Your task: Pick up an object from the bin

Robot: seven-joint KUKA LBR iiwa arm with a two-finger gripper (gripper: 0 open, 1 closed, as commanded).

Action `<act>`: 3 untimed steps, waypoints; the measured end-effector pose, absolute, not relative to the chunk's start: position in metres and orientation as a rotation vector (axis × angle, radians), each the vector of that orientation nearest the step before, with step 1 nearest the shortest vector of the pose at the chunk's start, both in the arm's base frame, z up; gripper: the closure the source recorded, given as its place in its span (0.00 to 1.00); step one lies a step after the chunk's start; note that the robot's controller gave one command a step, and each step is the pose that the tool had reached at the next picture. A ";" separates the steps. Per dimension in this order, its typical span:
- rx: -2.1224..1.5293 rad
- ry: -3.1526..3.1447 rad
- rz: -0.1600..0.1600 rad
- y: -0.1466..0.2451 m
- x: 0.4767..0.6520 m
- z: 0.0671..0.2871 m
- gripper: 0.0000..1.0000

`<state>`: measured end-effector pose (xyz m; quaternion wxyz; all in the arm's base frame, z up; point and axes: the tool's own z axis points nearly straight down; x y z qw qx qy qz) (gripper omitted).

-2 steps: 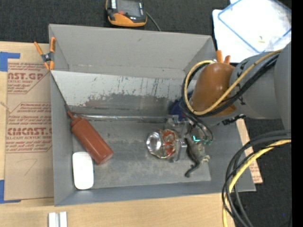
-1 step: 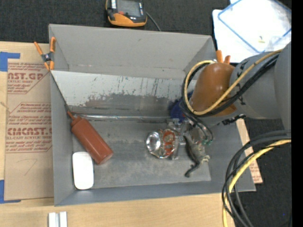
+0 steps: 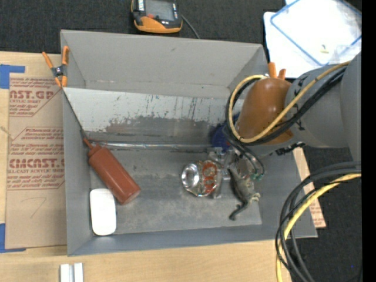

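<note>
In the grey metal bin (image 3: 158,63), a white rounded bar (image 3: 103,212) lies in the near-left corner. Just beside it is a red-brown squeeze bottle (image 3: 113,173), its long axis slanting from the near edge up to the left wall, nozzle towards that wall.

Right of the middle is a shiny clear crumpled thing with red-orange inside (image 3: 200,179). It is roundish, with no plain long axis or pointing end. The end effector (image 3: 230,159) hangs just beside it, towards the back-right; whether it is released or clenched cannot be told. A dark slender thing (image 3: 242,191) runs towards the near edge.

This looks like the approach step, nothing grasped. The next move calls for centring over the shiny thing, then descending.
</note>
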<state>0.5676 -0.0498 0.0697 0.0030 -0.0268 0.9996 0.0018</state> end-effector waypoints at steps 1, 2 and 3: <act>-0.062 3.133 0.007 -0.037 0.574 0.167 1.00; -0.059 3.143 0.007 -0.047 0.568 0.181 1.00; -0.097 3.120 0.005 -0.049 0.559 0.273 1.00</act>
